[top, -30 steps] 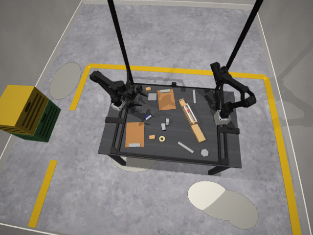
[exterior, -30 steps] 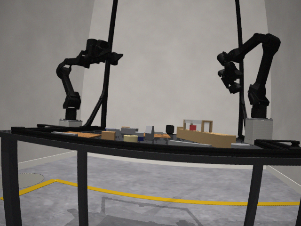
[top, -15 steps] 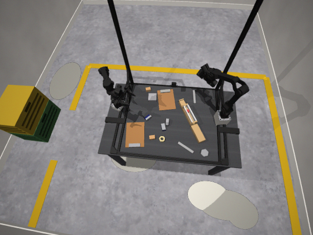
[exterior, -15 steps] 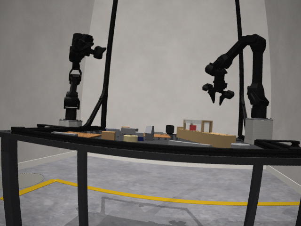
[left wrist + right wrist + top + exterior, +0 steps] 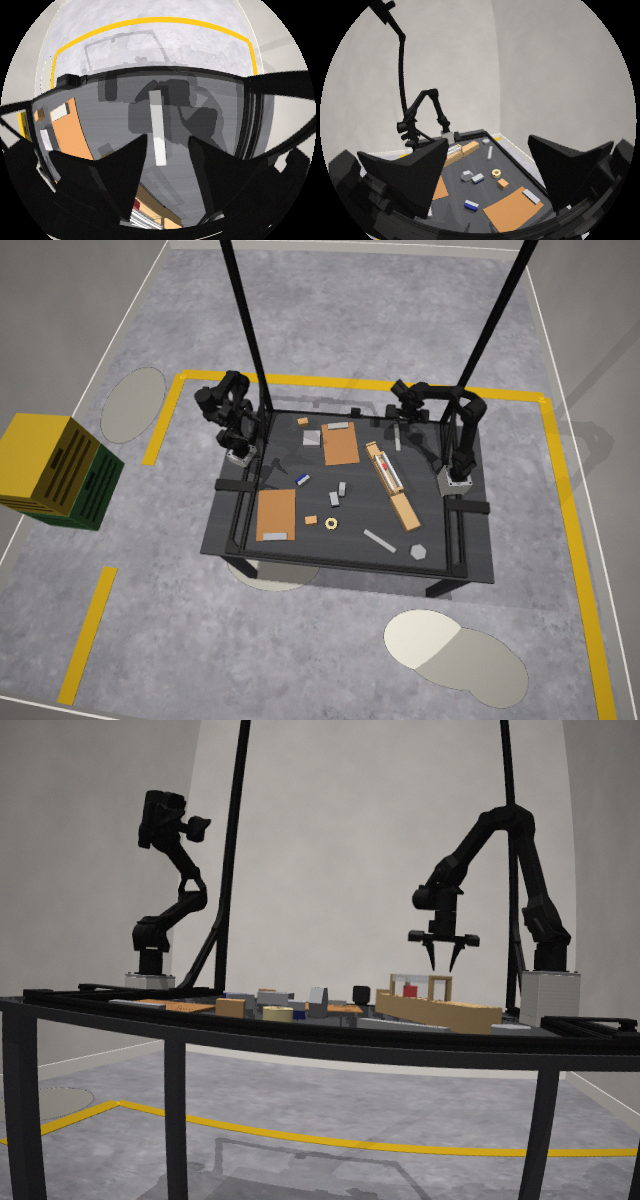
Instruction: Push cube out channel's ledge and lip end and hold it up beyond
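The red cube (image 5: 384,466) (image 5: 409,990) sits inside the channel, between its pale side walls. It shows partly in the left wrist view (image 5: 136,204). The channel's short ledge with the raised lip (image 5: 371,447) is toward the table's back; the long ledge (image 5: 405,513) (image 5: 454,1017) runs toward the front. A pale grey bar (image 5: 397,437) (image 5: 157,127) lies flat at the back, beside the channel. My left gripper (image 5: 442,971) (image 5: 168,139) points down high above the table near this bar, part open and empty. My right gripper (image 5: 489,141) is wide open and empty, raised far from the channel.
A second pale bar (image 5: 379,541) (image 5: 490,152) and a hexagonal block (image 5: 418,552) lie near the front. Two orange boards (image 5: 341,449) (image 5: 276,511), a yellow ring (image 5: 331,523) (image 5: 496,173) and several small blocks lie between the right arm's base and the channel. Frame posts rise behind both arms.
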{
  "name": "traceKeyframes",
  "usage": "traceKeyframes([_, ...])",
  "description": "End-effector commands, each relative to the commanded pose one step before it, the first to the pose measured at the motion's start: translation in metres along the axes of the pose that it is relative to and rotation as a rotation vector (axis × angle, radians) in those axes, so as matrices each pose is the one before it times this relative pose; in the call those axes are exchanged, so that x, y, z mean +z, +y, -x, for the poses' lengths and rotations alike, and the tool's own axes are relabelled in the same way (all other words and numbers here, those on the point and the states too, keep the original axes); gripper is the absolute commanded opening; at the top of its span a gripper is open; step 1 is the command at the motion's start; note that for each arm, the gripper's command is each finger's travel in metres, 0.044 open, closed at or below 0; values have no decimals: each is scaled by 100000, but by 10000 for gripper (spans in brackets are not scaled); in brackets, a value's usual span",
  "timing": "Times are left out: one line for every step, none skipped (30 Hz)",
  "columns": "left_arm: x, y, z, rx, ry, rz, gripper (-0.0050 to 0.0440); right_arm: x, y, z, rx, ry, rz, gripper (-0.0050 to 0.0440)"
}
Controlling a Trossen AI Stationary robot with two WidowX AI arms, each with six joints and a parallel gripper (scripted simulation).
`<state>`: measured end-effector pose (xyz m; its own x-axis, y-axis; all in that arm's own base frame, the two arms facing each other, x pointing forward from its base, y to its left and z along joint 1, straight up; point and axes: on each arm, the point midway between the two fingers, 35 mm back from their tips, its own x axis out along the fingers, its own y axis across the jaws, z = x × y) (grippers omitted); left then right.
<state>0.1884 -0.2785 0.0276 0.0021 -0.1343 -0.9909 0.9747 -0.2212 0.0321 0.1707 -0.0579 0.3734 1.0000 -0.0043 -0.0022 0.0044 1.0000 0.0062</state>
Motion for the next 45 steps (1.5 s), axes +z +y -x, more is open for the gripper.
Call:
traceKeyframes([-1261,683,-1347,-1558,7901,8254,200,606,1101,862,435,-284,857,400])
traceKeyframes([-200,119,-224,-199,1323,1392,200,36,164,123,0,18,-59,400])
traceKeyframes([-165,101,-189,-159,1110,1160,200,30,140,98,0,13,-50,400])
traceKeyframes([0,0,0,0,0,0,200,0,0,0,0,0,0,400])
traceKeyframes([0,0,0,0,0,0,200,0,0,0,0,0,0,400])
traceKeyframes([-133,83,-154,-125,904,940,200,23,116,77,0,10,-41,400])
traceKeyframes([-103,65,-122,-94,710,735,200,18,92,58,0,7,-32,400])
traceKeyframes([-77,49,-91,-69,531,548,200,13,70,43,0,5,-24,400])
traceKeyframes([-53,34,-64,-47,371,382,200,9,49,29,0,3,-17,400])
traceKeyframes([-33,22,-40,-29,234,241,200,6,31,18,0,2,-11,400])
traceKeyframes([-18,12,-22,-16,125,129,200,3,17,10,0,1,-6,400])
traceKeyframes([-7,4,-8,-6,48,49,200,1,6,4,0,0,-2,400])
traceKeyframes([-1,1,-1,-1,7,7,200,0,1,1,0,0,0,400])
traceKeyframes([0,0,0,0,0,0,224,96,-150,-36,-465,31,-606,400])
traceKeyframes([0,0,0,0,0,0,248,287,-452,-116,-1396,96,-1813,400])
traceKeyframes([0,0,0,0,0,0,272,414,-638,-221,-947,477,-1747,400])
traceKeyframes([0,0,0,0,0,0,296,365,-559,-307,1661,1215,455,400])
traceKeyframes([0,0,0,0,0,0,320,330,-584,-326,1719,1214,476,400])
traceKeyframes([0,0,0,0,0,0,344,295,-607,-345,1777,1210,497,400])
traceKeyframes([0,0,0,0,0,0,368,258,-629,-365,1834,1203,518,400])
traceKeyframes([0,0,0,0,0,0,368,0,0,0,0,0,0,400])
traceKeyframes([0,0,0,0,0,0,368,0,0,0,0,0,0,400])
traceKeyframes([0,0,0,0,0,0,392,220,-648,-385,1892,1193,539,400])
traceKeyframes([0,0,0,0,0,0,400,181,-665,-406,1949,1180,560,400])
traceKeyframes([0,0,0,0,0,0,400,141,-680,-427,2006,1164,581,400])
traceKeyframes([0,0,0,0,0,0,400,100,-694,-449,2062,1146,602,400])
traceKeyframes([0,0,0,0,0,0,400,59,-705,-471,2117,1124,622,400])
traceKeyframes([0,0,0,0,0,0,400,17,-714,-493,2172,1100,642,400])
traceKeyframes([0,0,0,0,0,0,400,-25,-720,-515,2226,1074,662,400])
traceKeyframes([0,0,0,0,0,0,400,-67,-725,-537,2279,1044,682,400])
traceKeyframes([0,0,0,0,0,0,400,-109,-728,-560,2330,1012,701,400])
traceKeyframes([0,0,0,0,0,0,400,-152,-728,-583,2380,978,719,400])
traceKeyframes([0,0,0,0,0,0,400,-194,-726,-605,2429,941,737,400])
traceKeyframes([0,0,0,0,0,0,400,-237,-723,-628,2476,901,755,400])
traceKeyframes([0,0,0,0,0,0,400,-279,-717,-651,2522,860,772,400])
traceKeyframes([0,0,0,0,0,0,400,-321,-709,-673,2565,816,788,400])
traceKeyframes([0,0,0,0,0,0,400,-362,-699,-696,2607,769,804,400])
traceKeyframes([0,0,0,0,0,0,400,0,0,0,0,0,0,400])
traceKeyframes([0,0,0,0,0,0,400,0,0,0,0,0,0,400])
traceKeyframes([0,0,0,0,0,0,400,-403,-688,-718,2647,721,819,400])
traceKeyframes([0,0,0,0,0,0,400,-443,-674,-740,2684,671,833,400])
traceKeyframes([0,0,0,0,0,0,400,-483,-659,-761,2720,619,847,400])
traceKeyframes([0,0,0,0,0,0,400,-522,-641,-783,2753,565,860,400])
traceKeyframes([0,0,0,0,0,0,400,-560,-622,-804,2784,510,872,400])
traceKeyframes([0,0,0,0,0,0,400,-597,-601,-824,2813,453,883,400])
